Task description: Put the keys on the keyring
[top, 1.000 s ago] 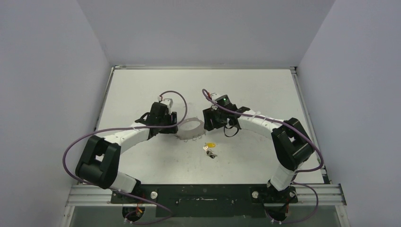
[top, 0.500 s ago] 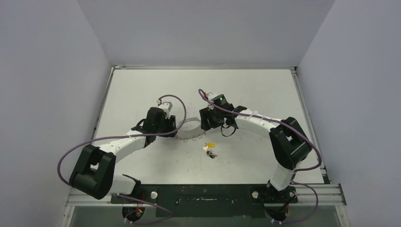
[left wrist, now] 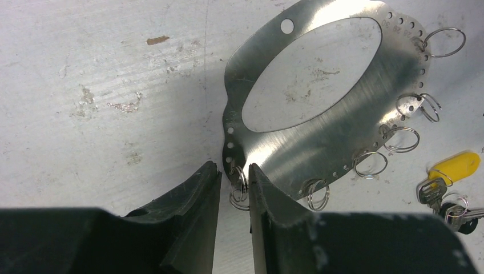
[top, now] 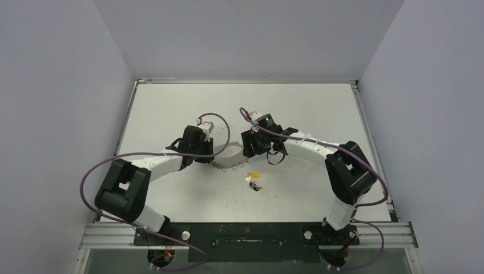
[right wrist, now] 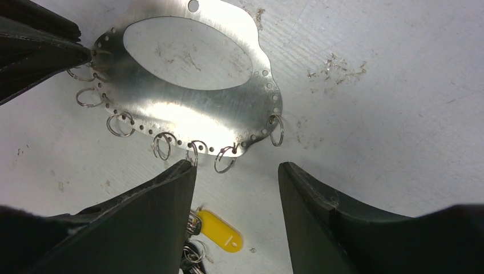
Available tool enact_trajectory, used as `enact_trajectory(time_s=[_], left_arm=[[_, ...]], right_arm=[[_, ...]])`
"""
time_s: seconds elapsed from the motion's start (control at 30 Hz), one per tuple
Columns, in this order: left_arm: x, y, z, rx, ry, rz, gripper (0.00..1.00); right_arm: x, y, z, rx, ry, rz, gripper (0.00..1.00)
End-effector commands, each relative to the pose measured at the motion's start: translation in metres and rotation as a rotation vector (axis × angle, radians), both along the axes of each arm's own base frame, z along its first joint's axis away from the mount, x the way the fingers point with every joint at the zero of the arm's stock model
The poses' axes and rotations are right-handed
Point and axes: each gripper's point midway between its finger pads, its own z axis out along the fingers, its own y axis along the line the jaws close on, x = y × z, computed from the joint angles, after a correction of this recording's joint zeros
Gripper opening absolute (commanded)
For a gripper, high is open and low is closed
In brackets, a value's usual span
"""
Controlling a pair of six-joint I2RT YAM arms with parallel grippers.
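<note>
The keyring (top: pixel 230 155) is a flat silvery plate (left wrist: pixel 319 137) with an oval hole and several small rings along its edge, lying flat on the white table. My left gripper (left wrist: pixel 234 171) is at the plate's near-left edge, jaws narrowed around one small ring (left wrist: pixel 240 185); a sliver of gap shows beside the left finger. The keys (top: pixel 253 180) lie just in front of the plate, a yellow tag (left wrist: pixel 455 166) beside silvery blades. My right gripper (right wrist: pixel 237 165) hovers open over the plate's (right wrist: pixel 188 114) ringed edge, with the yellow tag (right wrist: pixel 222 231) showing between its fingers.
Purple cables (top: pixel 217 123) loop over both wrists. Metal rails (top: pixel 359 114) border the table, with grey walls behind and at both sides. The arm bases sit on the black bar (top: pixel 245 234) at the near edge. Stains mark the table (left wrist: pixel 120 105).
My left gripper has shifted right onto the plate's edge and its jaws have narrowed around a small ring. The right gripper moved slightly left, then held still and open.
</note>
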Motion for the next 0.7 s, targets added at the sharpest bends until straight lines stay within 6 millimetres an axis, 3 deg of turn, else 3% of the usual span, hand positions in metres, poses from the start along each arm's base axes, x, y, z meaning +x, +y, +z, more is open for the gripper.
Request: enact_trajectory(time_s=[0.0, 0.4, 0.67], left_arm=[[0.012, -0.009, 0.015, -0.009, -0.043, -0.04, 0.21], [0.007, 0.001, 0.008, 0.049, -0.01, -0.039, 0.17], [0.005, 0.002, 0.008, 0.063, -0.003, -0.056, 0.21]], right_arm=[[0.009, 0.007, 0.01, 0.007, -0.04, 0.008, 0.56], [0.01, 0.006, 0.016, 0.006, -0.053, 0.009, 0.56], [0.013, 0.004, 0.023, 0.006, -0.076, 0.006, 0.57]])
